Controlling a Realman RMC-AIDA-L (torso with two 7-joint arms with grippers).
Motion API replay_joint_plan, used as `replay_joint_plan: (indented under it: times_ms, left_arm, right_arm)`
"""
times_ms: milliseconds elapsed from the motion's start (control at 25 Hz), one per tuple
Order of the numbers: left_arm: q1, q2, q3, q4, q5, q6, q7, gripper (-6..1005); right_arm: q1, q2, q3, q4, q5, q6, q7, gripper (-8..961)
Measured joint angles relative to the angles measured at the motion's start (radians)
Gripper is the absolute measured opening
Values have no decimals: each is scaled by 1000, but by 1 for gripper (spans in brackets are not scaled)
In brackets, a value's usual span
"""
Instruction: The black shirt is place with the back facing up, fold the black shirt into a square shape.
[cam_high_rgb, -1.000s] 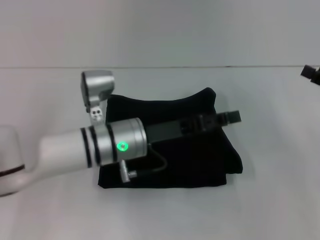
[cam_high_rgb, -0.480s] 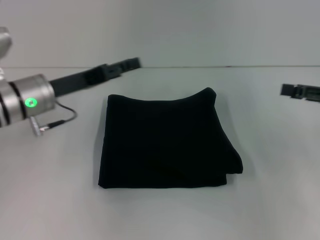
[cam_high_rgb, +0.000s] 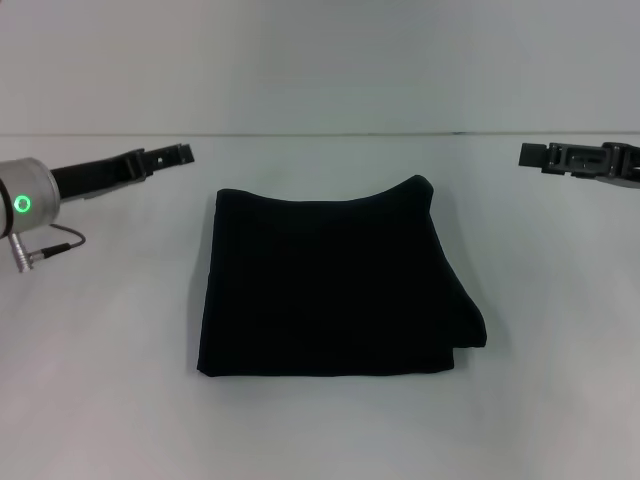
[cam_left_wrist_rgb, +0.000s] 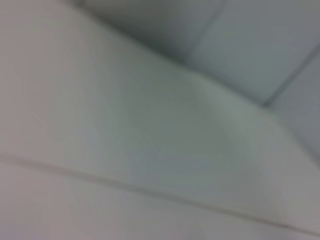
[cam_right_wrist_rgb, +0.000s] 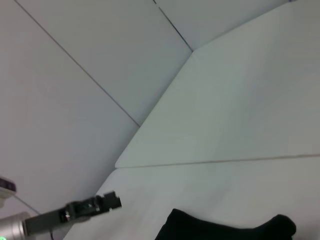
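White surface (cam_high_rgb: 560, 400), black shirt (cam_high_rgb: 330, 285) mid-surface in a rough square — looks done. Left end effector (cam_high_rgb: 178, 154) and right end effector (cam_high_rgb: 535, 155) hover clear (finger state unreadable), likely parked.

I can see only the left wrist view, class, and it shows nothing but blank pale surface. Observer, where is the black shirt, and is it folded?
Observer: The black shirt lies in the middle of the white table, folded into a roughly square bundle.
Operator: Is either gripper touching it?
Observer: No. The left gripper hangs off the shirt's far left corner, clear of the cloth.
Operator: And the right one?
Observer: The right gripper is out at the right side, also apart from the shirt.
Operator: Any print showing?
Observer: None; only plain black cloth faces up.
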Motion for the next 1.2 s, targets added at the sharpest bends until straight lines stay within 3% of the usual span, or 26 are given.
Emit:
replay_joint_plan:
  times_ms: [320,640,1200]
  left_arm:
    - [-57,1,71,-77,81,-100,-120,965]
    - [-104,-21,132,-149,83,-178,-125,955]
    - [-127,-35,190,-161,87,-184,-133,898]
  right_arm:
    - [2,7,-7,0,-1,26,-11,796]
    - [-4,24,-18,-1,-4,44,-35,796]
    - [-14,26,-18,-1,-5,64,-48,795]
